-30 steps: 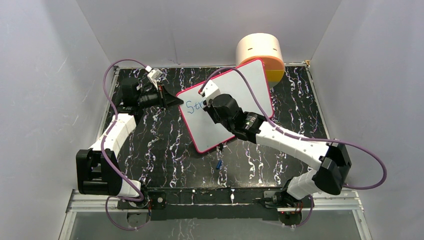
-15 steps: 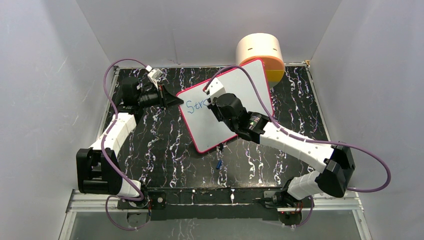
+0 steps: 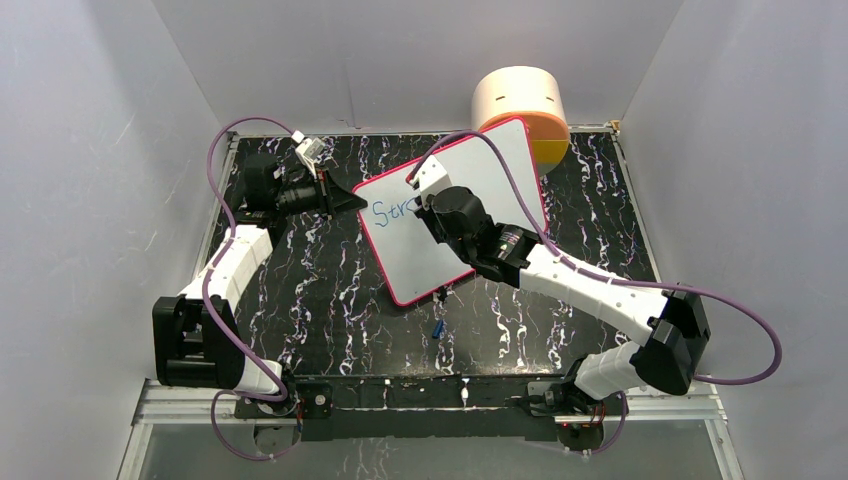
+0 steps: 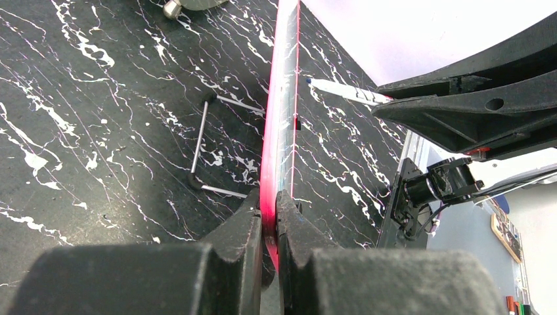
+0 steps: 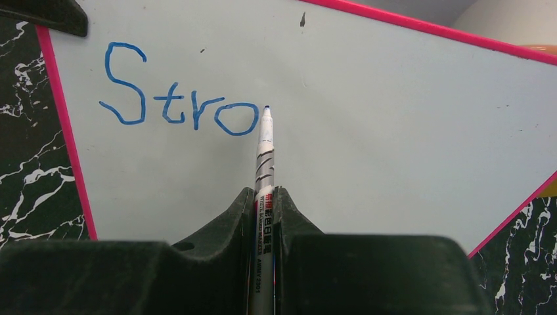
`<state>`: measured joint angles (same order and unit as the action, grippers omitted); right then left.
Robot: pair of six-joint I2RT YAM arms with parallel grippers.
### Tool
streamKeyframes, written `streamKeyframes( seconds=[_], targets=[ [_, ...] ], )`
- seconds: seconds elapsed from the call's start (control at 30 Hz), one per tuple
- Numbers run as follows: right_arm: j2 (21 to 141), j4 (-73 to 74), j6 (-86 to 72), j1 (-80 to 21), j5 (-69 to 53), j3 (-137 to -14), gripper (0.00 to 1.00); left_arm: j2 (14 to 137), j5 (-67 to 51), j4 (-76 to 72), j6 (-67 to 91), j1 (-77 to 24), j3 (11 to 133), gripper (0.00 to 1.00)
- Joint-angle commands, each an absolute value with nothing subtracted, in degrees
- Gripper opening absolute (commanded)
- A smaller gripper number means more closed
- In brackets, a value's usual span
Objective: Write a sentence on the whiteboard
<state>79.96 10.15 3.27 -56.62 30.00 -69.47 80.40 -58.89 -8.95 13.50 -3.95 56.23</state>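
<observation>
Since a second ago the right arm has slid slightly rightward along the whiteboard (image 3: 400, 255), and the sentence (image 5: 177, 108) has grown from "Str" to "Stro". The right tool (image 5: 264, 197) is clamped on a marker (image 5: 264, 147), whose blue tip sits just right of the "o". The left tool (image 4: 269, 207) pinches the board's pink left edge. The board sits angled at the middle of the desk (image 3: 320, 300).

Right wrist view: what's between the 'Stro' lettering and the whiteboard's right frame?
Only the marker tip, just right of the sentence; beyond it the whiteboard is bare, save specks, to its pink frame. Right wrist view shows this.
</observation>
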Motion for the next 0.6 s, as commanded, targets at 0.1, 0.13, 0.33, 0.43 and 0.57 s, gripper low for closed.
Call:
streamKeyframes(
  seconds=[0.1,0.13,0.33,0.43,0.57],
  targets=[
    [80.1,6.7,3.3,-55.9,31.0,-69.8,0.00,81.6,-56.7,-4.4,8.4,-5.8,55.3,0.00],
    [80.3,6.6,3.3,-55.9,30.8,-69.9,0.00,81.6,-56.8,-4.4,8.4,-5.8,55.3,0.00],
    [80.9,6.4,3.2,-55.6,30.3,-70.4,0.00,81.6,-56.9,-4.4,8.4,-5.8,55.3,0.00],
    [81.0,6.4,3.3,-55.6,29.8,-70.6,0.00,81.6,-56.9,-4.4,8.5,-5.8,55.3,0.00],
    [81.3,6.1,3.2,-55.6,29.6,-70.7,0.00,81.6,-56.9,-4.4,8.5,-5.9,55.3,0.00]
  ],
)
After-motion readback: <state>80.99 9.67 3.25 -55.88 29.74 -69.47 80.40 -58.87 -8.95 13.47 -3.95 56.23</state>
